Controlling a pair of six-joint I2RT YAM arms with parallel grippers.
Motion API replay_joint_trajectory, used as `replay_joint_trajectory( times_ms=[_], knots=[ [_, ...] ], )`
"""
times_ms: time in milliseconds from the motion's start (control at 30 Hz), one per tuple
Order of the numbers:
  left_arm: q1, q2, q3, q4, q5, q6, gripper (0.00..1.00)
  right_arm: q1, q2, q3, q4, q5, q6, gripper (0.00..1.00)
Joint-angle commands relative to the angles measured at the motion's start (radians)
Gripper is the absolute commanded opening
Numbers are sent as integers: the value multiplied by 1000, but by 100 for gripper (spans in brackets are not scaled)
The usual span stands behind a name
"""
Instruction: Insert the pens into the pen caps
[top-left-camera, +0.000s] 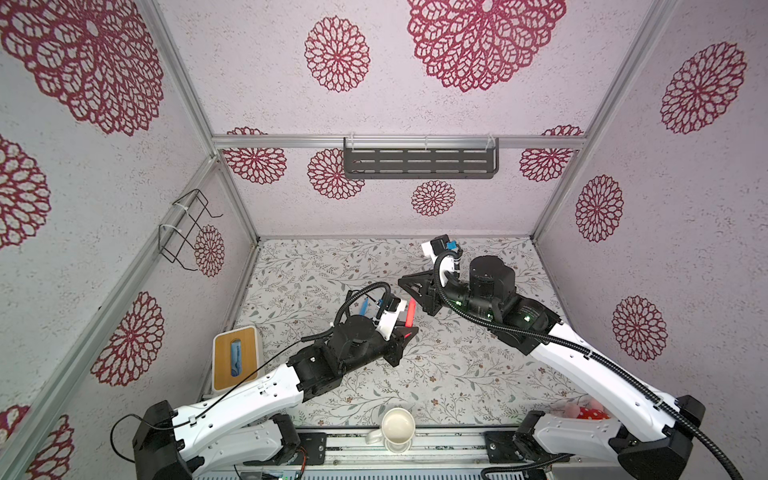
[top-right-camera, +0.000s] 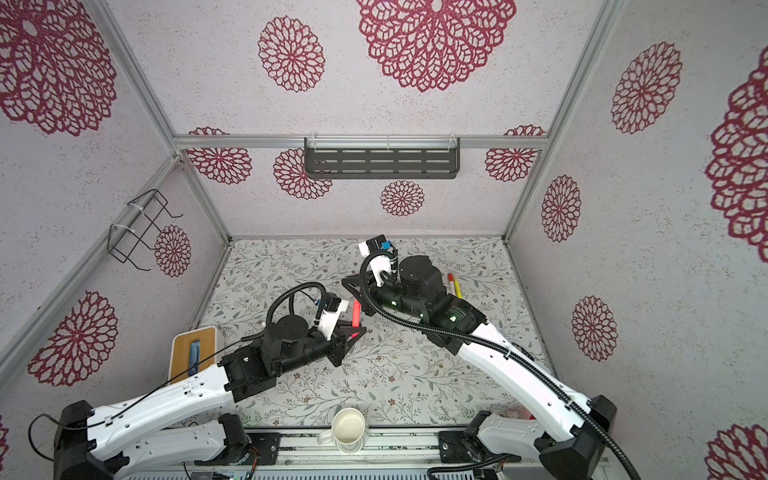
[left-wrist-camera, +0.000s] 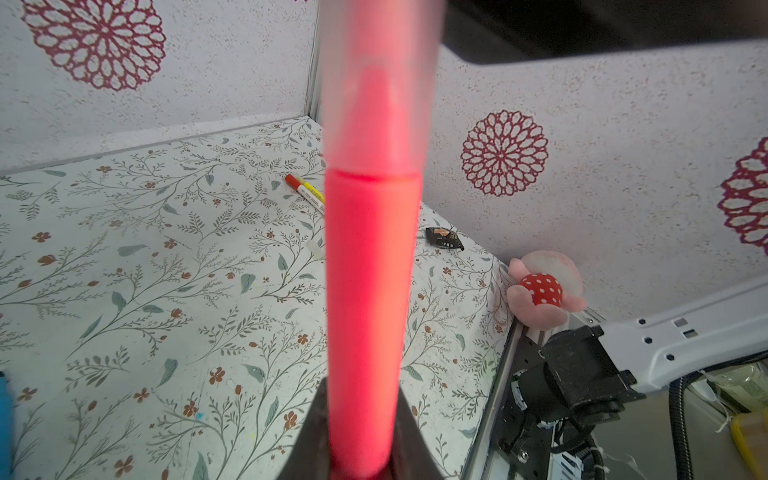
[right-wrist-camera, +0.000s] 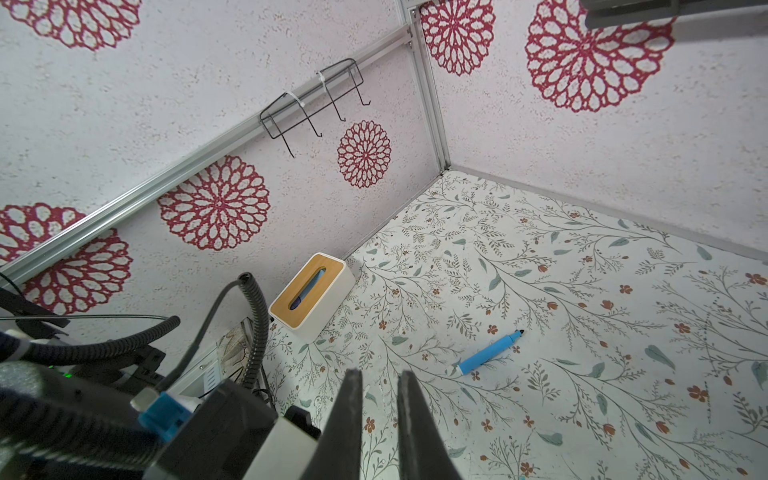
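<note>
A: Top of the pink pen?
B: Blurred and cut off inside a translucent cap. The left gripper pinches it upright.
A: The right gripper?
B: Near its top, fingers slightly apart with nothing between them. The blue pen lies on the table.

Quick rundown: a slim pink-red plastic marker pen is held roughly upright in the left end effector, clamped at its lower end. Its upper end is parked right beside the black right end effector; whether contact is made can't be told. A slim blue plastic pen is seen lying on the floral-patterned bench just past the left wrist, partly hidden by cable. A white tissue box with a wooden lid is set at the bench's left edge, and a cream ceramic mug is spotted at the front rail.
</note>
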Motion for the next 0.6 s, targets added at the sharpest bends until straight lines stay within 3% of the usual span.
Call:
replay_joint_trajectory(
  times_ms=[0,567],
  knots=[
    [1,-2,59,59,-16,23,0,1,-25,-35,-24,0,5,0],
    [81,-11,61,95,70,-16,0,0,-50,-153,31,-14,60,0]
  ],
)
